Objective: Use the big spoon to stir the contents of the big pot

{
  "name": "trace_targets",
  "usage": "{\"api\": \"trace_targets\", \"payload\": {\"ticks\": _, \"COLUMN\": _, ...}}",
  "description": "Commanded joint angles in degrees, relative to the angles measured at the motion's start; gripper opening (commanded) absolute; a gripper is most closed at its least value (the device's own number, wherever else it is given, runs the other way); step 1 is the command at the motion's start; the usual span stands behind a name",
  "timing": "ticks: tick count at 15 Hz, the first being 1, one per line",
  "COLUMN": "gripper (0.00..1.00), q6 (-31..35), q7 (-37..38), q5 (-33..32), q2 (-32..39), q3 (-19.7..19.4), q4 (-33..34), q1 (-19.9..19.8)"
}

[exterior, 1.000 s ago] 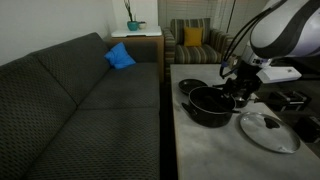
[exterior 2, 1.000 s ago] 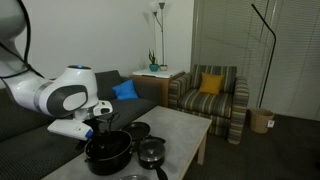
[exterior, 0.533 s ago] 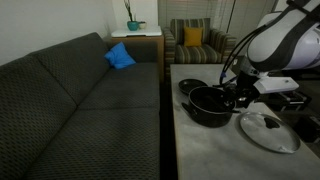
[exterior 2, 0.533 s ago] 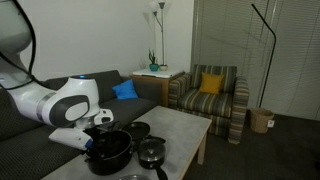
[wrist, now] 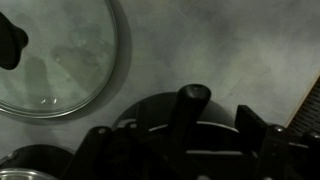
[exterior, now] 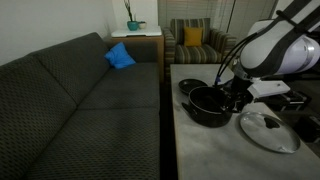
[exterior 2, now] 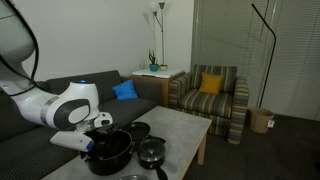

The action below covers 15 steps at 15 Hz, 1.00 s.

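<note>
**Arm low over the big pot, fingers wide apart**

The big pot (exterior: 207,106) sat on the pale worktop (exterior: 210,152), close to the edge facing the sofa (exterior: 80,100). A shallow black frying pan was just beside it at 11 o'clock. The glass lid (exterior: 268,131) lay flat at about 4 o'clock. The gripper (exterior: 238,98) hung low over the pot's 3 o'clock rim. In the wrist view a dark handle (wrist: 190,105) showed between the fingers (wrist: 268,135). It was all dark down there, but they were wide apart, not clamped on it.
</note>
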Motion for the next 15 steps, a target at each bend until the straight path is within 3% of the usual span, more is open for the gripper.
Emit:
{"api": "trace_targets", "payload": {"ticks": 1, "gripper": 0.59, "q6": -2.97, "q7": 0.45, "q5": -1.38, "q2": 1.48, "q3": -0.35, "q4": 3.07, "q1": 0.43}}
{"api": "trace_targets", "payload": {"ticks": 9, "gripper": 0.04, "q6": -5.16, "q7": 0.19, "q5": -1.16, "q2": -0.5, "q3": -0.16, "q4": 3.04, "q1": -0.39}}
{"api": "trace_targets", "payload": {"ticks": 13, "gripper": 0.07, "q6": -8.98, "q7": -0.06, "q5": -1.58, "q2": -3.62, "q3": -0.39, "q4": 1.3, "q1": -0.3}}
{"api": "trace_targets", "payload": {"ticks": 15, "gripper": 0.07, "q6": -15.97, "q7": -0.87, "q5": -3.16, "q2": -7.12, "q3": -1.01, "q4": 0.01, "q1": 0.59}}
